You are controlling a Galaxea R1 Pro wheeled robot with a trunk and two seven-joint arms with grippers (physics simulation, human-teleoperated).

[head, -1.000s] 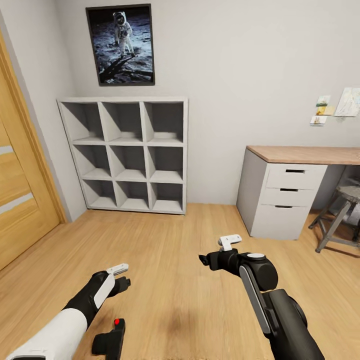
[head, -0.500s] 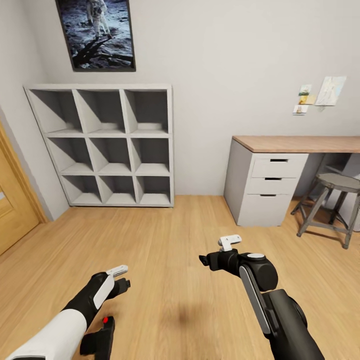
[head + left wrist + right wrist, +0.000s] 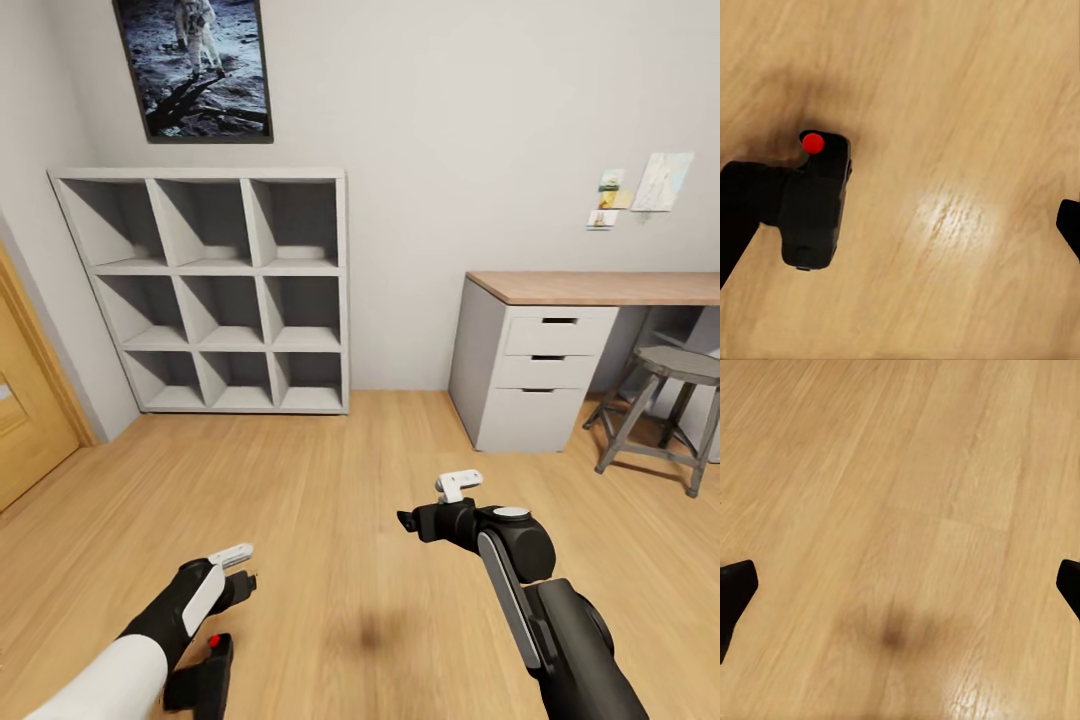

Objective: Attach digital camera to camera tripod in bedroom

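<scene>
**Camera on the floor beside the left arm, no tripod yet in sight**

The small boxy matte-black digital camera point(image 3: 814, 201) with a red dot on top lies on the light wood floor point(image 3: 330, 500) of the bedroom, by the near edge of the floor in the head view, right under the left forearm. In the left wrist view one black finger of the left end effector point(image 3: 243, 574) overlaps the camera's side while the other sits far across at the opposite edge, so the jaws stand wide apart; whether that finger touches the body I cannot tell. Nothing is gripped. The right end effector point(image 3: 412, 522) hangs over bare boards with its two fingertips far apart, open and empty.

Farther out, a grey nine-cube shelf unit point(image 3: 215, 290) stands against the pale wall under a framed astronaut photograph point(image 3: 195, 65). A grey three-drawer table with a wooden top point(image 3: 590, 288) fills the right corner, with a grey metal stool point(image 3: 665, 405) just beside it.

The step in hand looks like picking the camera up. To do it well, I would centre the left jaws over the body's narrow sides, come down until both pads flank it evenly, and close away from the red dot, so the base remains free for mounting later.
</scene>
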